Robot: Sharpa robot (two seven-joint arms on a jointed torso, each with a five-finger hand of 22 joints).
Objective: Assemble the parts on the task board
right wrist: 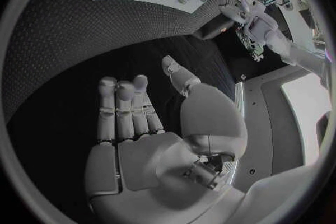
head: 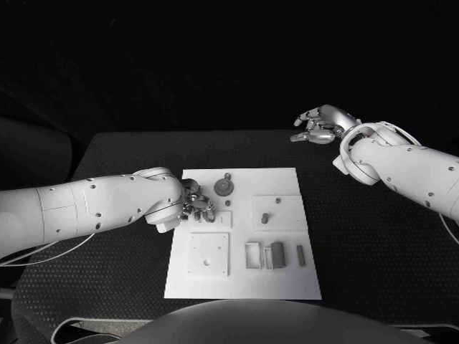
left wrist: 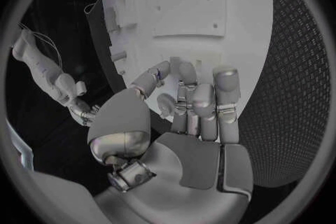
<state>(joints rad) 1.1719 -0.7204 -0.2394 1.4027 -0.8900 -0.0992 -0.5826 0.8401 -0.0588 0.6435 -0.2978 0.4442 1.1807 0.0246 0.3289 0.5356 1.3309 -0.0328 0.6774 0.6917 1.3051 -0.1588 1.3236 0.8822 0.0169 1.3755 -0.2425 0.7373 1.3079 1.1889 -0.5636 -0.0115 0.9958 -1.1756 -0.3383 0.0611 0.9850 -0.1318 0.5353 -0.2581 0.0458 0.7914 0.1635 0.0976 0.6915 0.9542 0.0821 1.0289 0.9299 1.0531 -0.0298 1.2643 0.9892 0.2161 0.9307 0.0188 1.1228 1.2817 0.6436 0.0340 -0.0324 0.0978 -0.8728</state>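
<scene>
We see the left hand reaching in over the left edge of the task board, its fingers curled down onto the white plate near the upper left corner. From the left wrist view the fingers lie close together, pointing at the board, and we cannot tell whether they pinch any part. Just beyond that hand, toward the far edge of the board, a round grey gear-like part stands with a small peg beside it. To the right of the hand sits a raised square block carrying two small grey pieces. Nearer the robot, a square plate with holes lies on the board's left side, and next to it a rectangular frame and upright grey bars, with one slim bar apart to their right.

The right hand hovers well away from the board, above the far right part of the black surface. Its fingers are partly curled and apart from the thumb, holding nothing.
</scene>
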